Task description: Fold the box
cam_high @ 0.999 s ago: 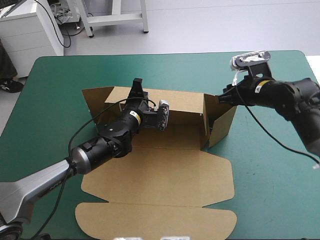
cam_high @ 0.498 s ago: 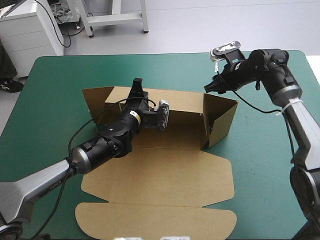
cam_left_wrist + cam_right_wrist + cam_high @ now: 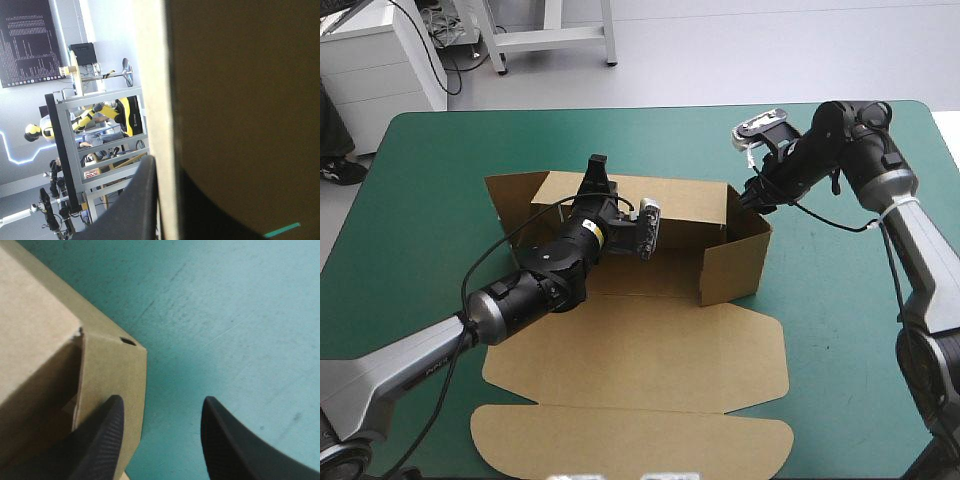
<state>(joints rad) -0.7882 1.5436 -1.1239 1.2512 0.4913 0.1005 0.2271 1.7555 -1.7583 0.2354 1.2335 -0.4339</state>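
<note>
Box: the brown box (image 3: 650,345) lies in the middle of the table (image 3: 430,160), on the teal-green cover, partly raised into an open tray.
Back wall: the back wall (image 3: 685,205) stands upright along the side of the box toward the table's far edge.
Right side wall: the right side wall (image 3: 735,262) is up and swung inward over the box floor (it meets the back wall at the far right corner).
Left flap: the left flap (image 3: 510,195) leans outward at the far left corner, untucked.
Lid: the lid (image 3: 630,440) lies flat toward the table's near edge, its corners rounded.
Left gripper: the left gripper (image 3: 596,172) sits on the top edge of the back wall and pinches it. In its own wrist view the pale cut edge of the board (image 3: 160,75) runs up between the two black fingers, one finger (image 3: 142,200) on each side of the sheet.
Right gripper: the right gripper (image 3: 752,195) is at the far right corner of the box with its claw spread. In its wrist view one finger (image 3: 102,437) lies over the board of the side wall just beside the corner, and the other (image 3: 230,440) is over bare teal-green cover.
Writing: a small yellow sticker (image 3: 588,230) sits on the left arm's wrist, and there is faint lettering (image 3: 428,372) along its grey forearm. Both are too small to read.
</note>
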